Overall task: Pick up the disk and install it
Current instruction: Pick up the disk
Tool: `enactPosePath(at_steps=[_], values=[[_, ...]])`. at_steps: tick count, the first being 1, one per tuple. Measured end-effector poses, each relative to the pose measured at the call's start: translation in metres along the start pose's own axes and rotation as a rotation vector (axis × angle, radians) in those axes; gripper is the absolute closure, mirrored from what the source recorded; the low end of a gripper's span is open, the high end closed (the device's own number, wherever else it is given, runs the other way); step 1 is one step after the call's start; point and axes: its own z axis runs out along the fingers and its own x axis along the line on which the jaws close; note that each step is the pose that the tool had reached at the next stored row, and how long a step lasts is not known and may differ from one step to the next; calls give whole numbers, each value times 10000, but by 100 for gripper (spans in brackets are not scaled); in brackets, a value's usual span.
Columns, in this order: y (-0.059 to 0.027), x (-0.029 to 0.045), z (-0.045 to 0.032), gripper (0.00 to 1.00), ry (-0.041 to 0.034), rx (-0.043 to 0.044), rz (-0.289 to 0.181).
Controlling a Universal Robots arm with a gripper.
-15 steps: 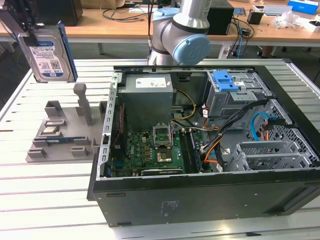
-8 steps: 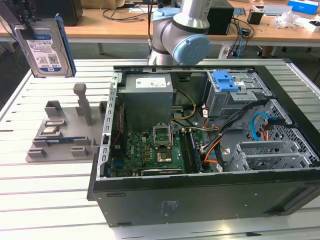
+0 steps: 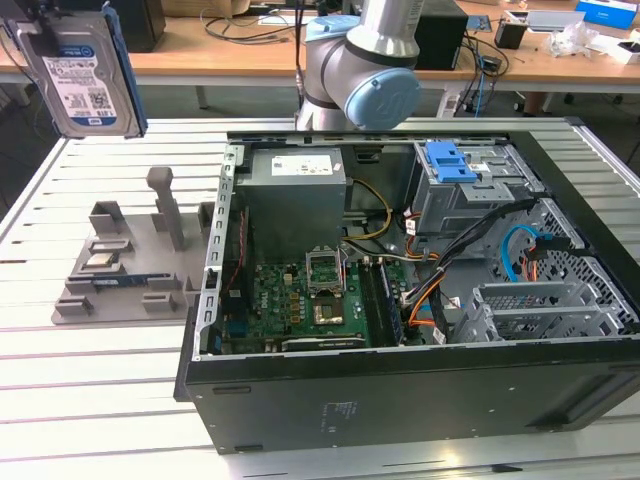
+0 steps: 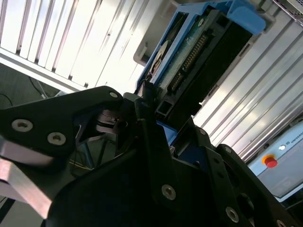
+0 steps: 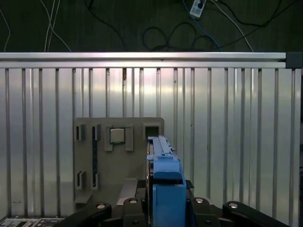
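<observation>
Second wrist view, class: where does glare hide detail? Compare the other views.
Second wrist view: glare bleaches the table behind the disk; the gripper holding it sits in shadow. First wrist view: bright band along the table rail. Exterior view: even light.

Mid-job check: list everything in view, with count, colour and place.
disk: one, silver-grey with blue rails, held aloft at the exterior view's left
computer case: one, black, open, mid-table
power-supply box: one, grey, inside the case
bracket: one, blue, atop the grey cage inside the case
motherboard: one, green, on the case floor
parts holder: one, grey, on the table beside the case
table: one, pale slatted metal, under the case
arm: one, grey with blue caps, beyond the case in the exterior view
end effector: one, black, shut on the disk
</observation>
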Motion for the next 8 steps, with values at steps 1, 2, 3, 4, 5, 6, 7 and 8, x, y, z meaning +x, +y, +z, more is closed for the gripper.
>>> enactPosePath(at_steps=[1,2,3,4,5,6,7,8], values=[[0,-1,-59,64,0,0,0],[0,-1,-92,64,0,0,0],[-1,-1,-153,64,0,0,-1],[-1,-1,-202,64,0,0,0],[-2,0,-241,64,1,-1,0],[-2,0,-252,64,0,-1,0],[-2,0,-253,64,0,-1,0],[-2,0,-254,64,0,0,-1]])
